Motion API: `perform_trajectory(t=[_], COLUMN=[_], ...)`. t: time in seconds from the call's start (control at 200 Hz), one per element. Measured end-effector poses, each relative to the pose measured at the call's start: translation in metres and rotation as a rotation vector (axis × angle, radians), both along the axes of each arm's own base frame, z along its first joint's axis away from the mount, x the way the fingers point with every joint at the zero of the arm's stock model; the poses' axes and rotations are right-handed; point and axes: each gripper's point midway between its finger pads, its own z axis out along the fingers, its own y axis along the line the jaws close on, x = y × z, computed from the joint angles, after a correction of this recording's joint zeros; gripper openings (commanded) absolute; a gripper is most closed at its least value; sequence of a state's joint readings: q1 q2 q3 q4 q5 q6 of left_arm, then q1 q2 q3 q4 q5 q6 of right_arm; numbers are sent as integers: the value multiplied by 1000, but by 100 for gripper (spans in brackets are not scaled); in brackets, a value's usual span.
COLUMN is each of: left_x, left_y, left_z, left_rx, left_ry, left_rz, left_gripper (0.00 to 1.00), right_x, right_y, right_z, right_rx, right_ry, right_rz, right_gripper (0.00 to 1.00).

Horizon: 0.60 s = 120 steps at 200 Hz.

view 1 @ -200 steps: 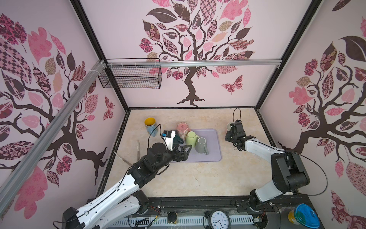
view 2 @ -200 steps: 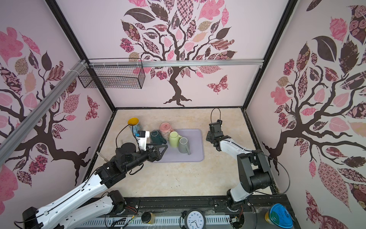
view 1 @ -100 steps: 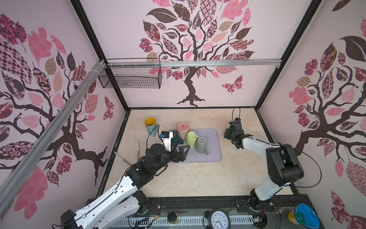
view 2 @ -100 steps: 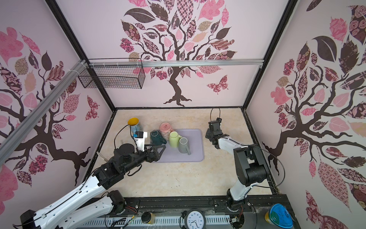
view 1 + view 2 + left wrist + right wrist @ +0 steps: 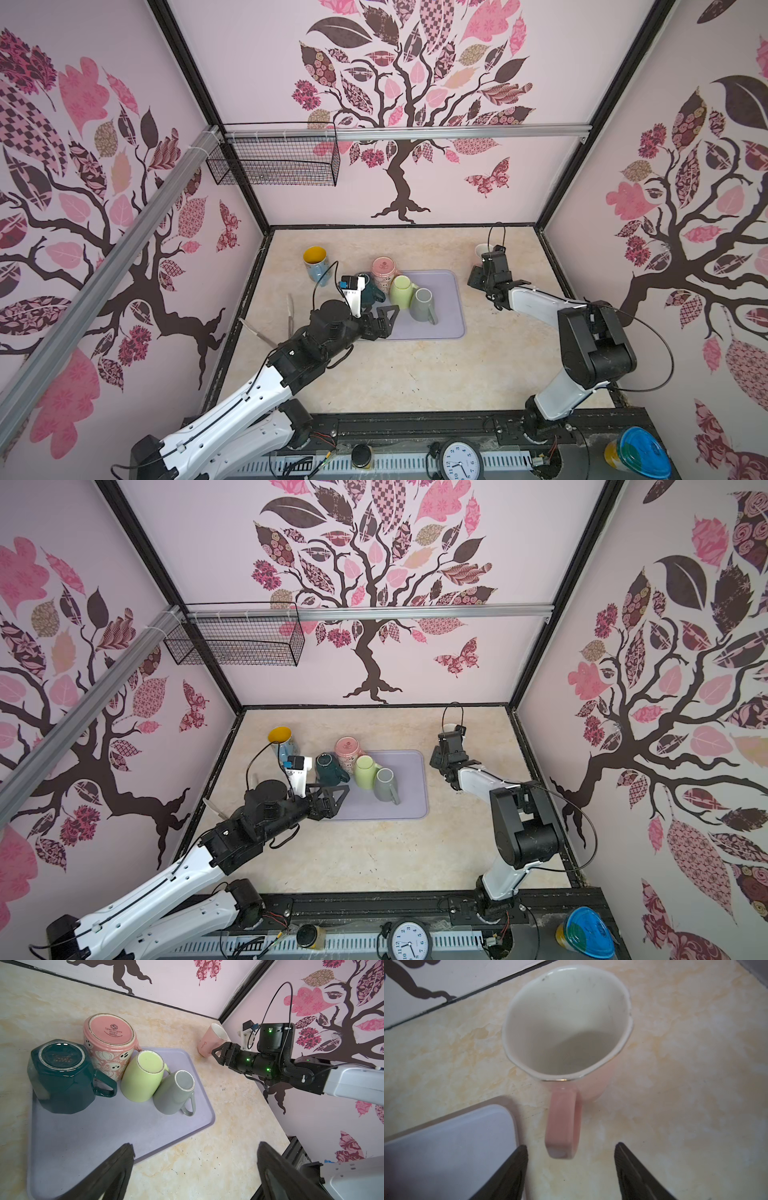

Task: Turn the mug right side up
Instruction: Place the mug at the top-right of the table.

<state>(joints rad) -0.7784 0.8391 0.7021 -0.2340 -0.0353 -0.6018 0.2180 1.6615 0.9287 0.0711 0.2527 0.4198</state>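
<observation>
Flagging a snag: right fingers (image 5: 508, 1180) released but straddling the handle (image 5: 563, 1124) of the upright mug (image 5: 566, 1022), left fingers (image 5: 108, 1178) also released, so we fear a crooked retreat topples it.

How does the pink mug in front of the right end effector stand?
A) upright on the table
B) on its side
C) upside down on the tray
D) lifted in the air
A: the mug rests on the table, white inside facing up.
</observation>
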Motion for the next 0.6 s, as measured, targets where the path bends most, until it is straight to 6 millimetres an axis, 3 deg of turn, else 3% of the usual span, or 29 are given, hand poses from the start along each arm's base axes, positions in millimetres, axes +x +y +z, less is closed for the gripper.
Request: perform_trajectory(t=[0.31, 0.48, 0.6], left_x=[1, 3, 6], left_y=[-2, -2, -1], left_z=[-9, -22, -32], left_rx=[24, 59, 91], left_ry=[24, 56, 86], left_rz=[-3, 4, 13], left_gripper=[96, 96, 98], right_x=[1, -5, -20], right_y=[-1, -1, -4], right_z=[10, 43, 72], right_rx=[1, 22, 41], right_ry=[-22, -98, -168], right_rz=[-3, -1, 0], right_gripper=[97, 99, 99])
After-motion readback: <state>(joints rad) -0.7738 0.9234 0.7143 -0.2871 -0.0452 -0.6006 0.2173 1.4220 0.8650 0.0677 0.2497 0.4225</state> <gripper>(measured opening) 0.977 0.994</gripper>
